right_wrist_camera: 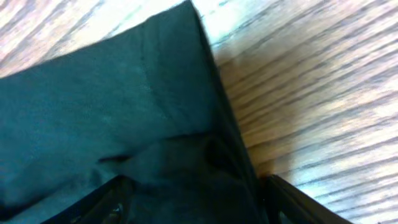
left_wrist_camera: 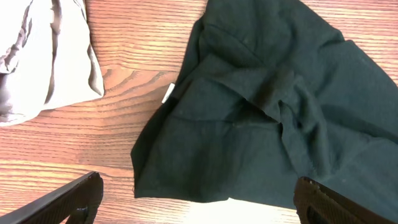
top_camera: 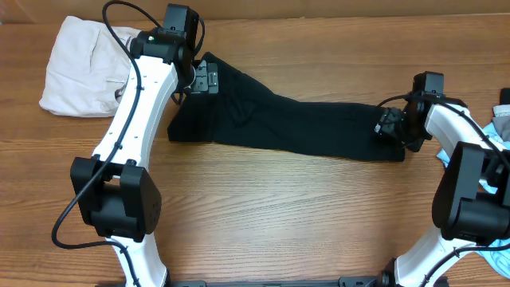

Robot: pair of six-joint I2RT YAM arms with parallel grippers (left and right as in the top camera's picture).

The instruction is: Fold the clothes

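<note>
Jaws of the left gripper (top_camera: 204, 78) gape wide, hovering over the back-left end of the black garment (top_camera: 303, 123), which stretches across the table (top_camera: 279, 215) to the right. The right gripper (top_camera: 390, 124) stands part-open astride its right corner. An off-white garment (top_camera: 80, 68) lies near the left hem, wood between; the front is bare.

White arms (top_camera: 135, 104), black joints (top_camera: 119, 199), cables (top_camera: 56, 231)

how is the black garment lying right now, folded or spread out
Partly folded: the black garment lies as a long narrow band across the table, layers overlapping, bunched at its left end, not yet a compact stack.
</note>
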